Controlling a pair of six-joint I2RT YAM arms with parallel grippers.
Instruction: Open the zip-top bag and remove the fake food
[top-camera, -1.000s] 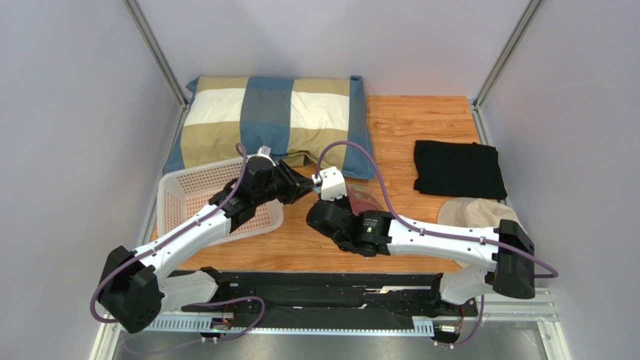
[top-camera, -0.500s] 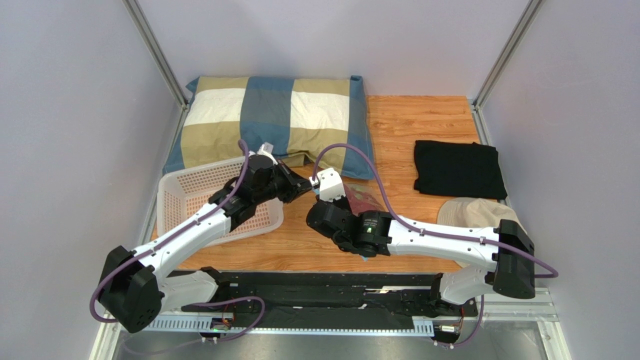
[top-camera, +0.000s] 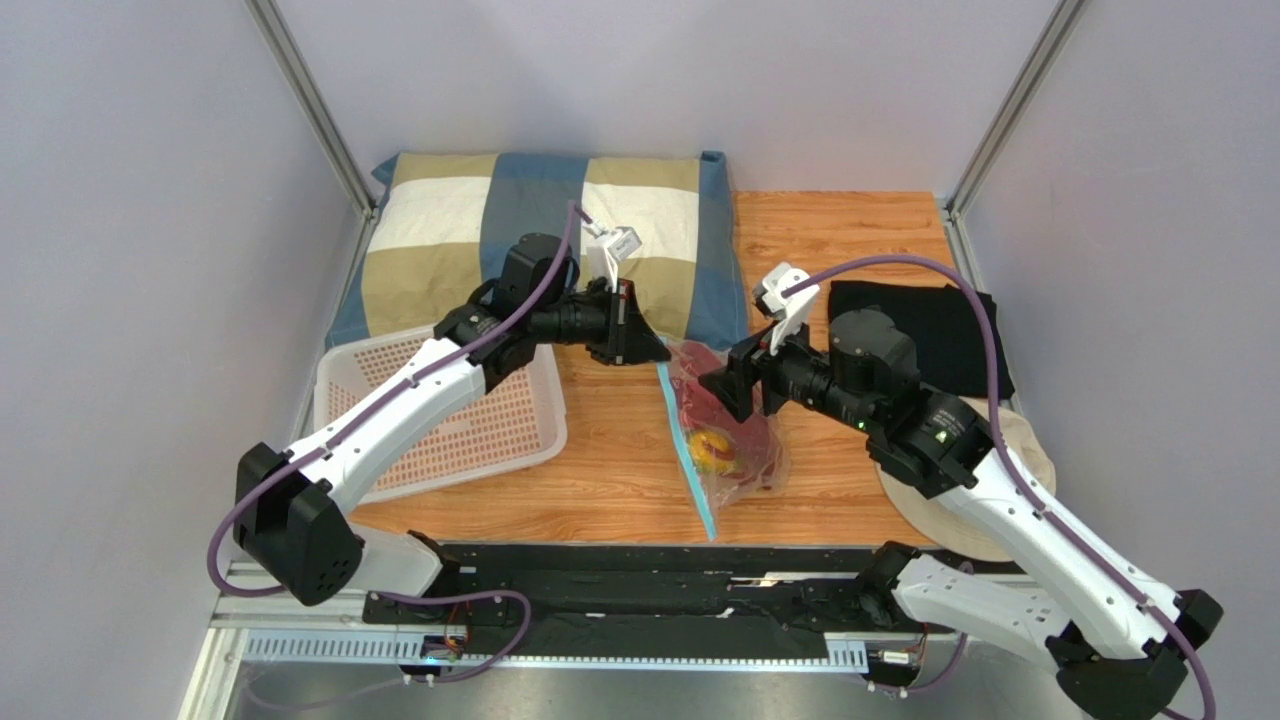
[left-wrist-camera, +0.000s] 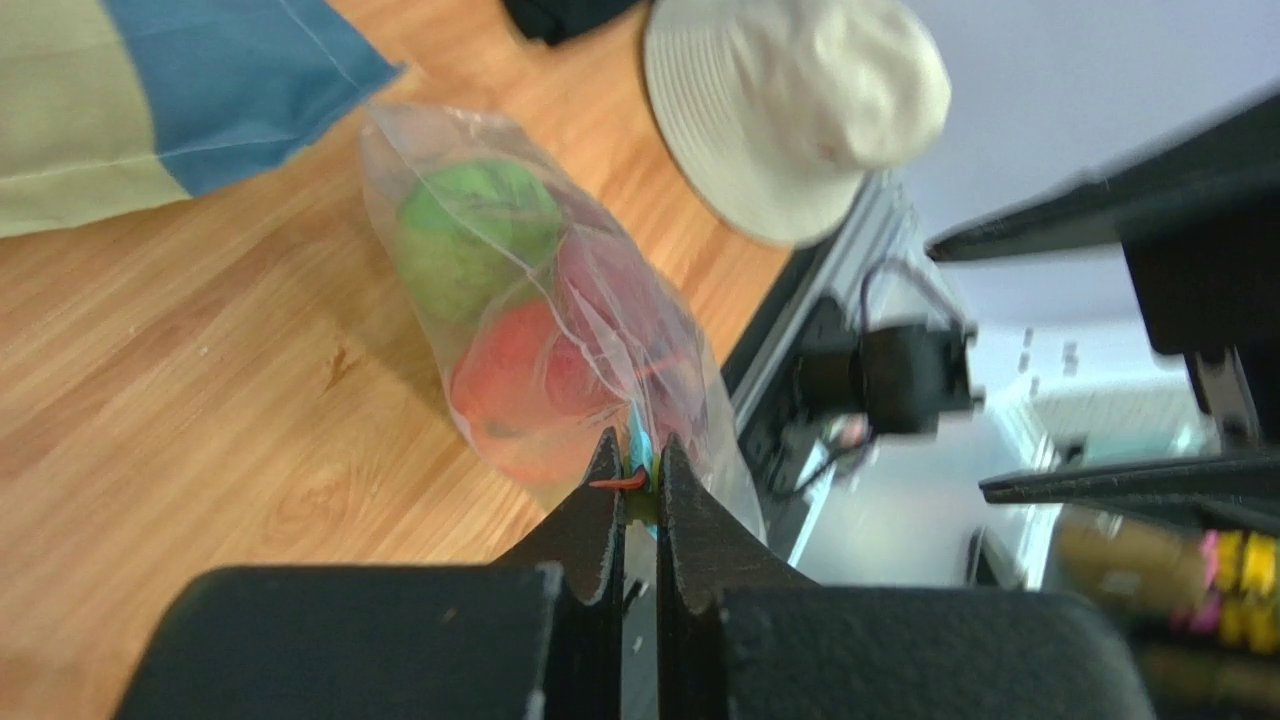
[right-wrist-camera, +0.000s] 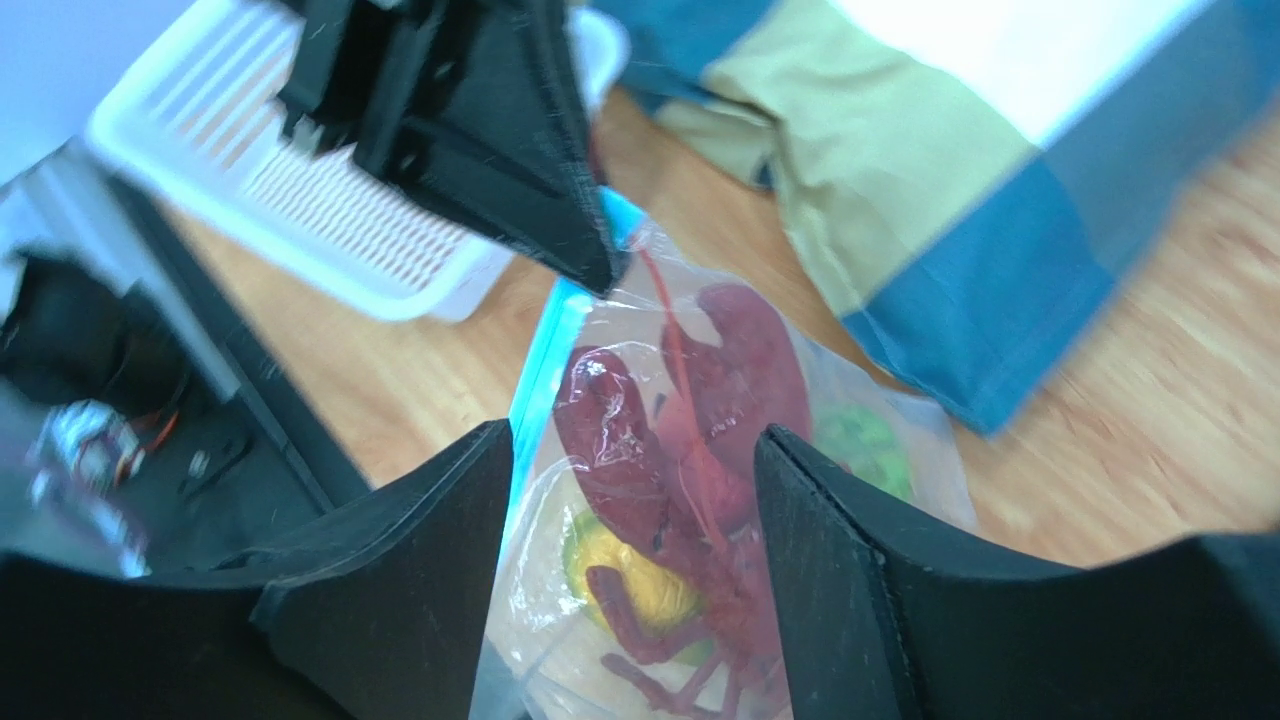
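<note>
The zip-top bag (top-camera: 733, 438) slopes from my left gripper (top-camera: 655, 354) down to the wooden table, its light blue zipper strip (top-camera: 687, 462) along its left edge. In the left wrist view the jaws are shut on that strip (left-wrist-camera: 643, 450). Fake food shows through the plastic: a red lobster (right-wrist-camera: 706, 405), a yellow mango (right-wrist-camera: 631, 570), a green leafy ball (left-wrist-camera: 478, 248) and a red strawberry (left-wrist-camera: 504, 368). My right gripper (top-camera: 726, 387) is open just right of the bag's upper part. Its fingers (right-wrist-camera: 436, 585) stand wide apart, with the bag (right-wrist-camera: 676, 495) seen between them.
A white perforated basket (top-camera: 394, 393) sits at the left, under the left arm. A checked pillow (top-camera: 496, 225) lies at the back. A folded black cloth (top-camera: 917, 338) and a beige hat (left-wrist-camera: 796, 105) lie at the right.
The left gripper shut on the bag's zipper edge and lifted it back and to the right. The right gripper opened and its arm moved up and toward the back.
</note>
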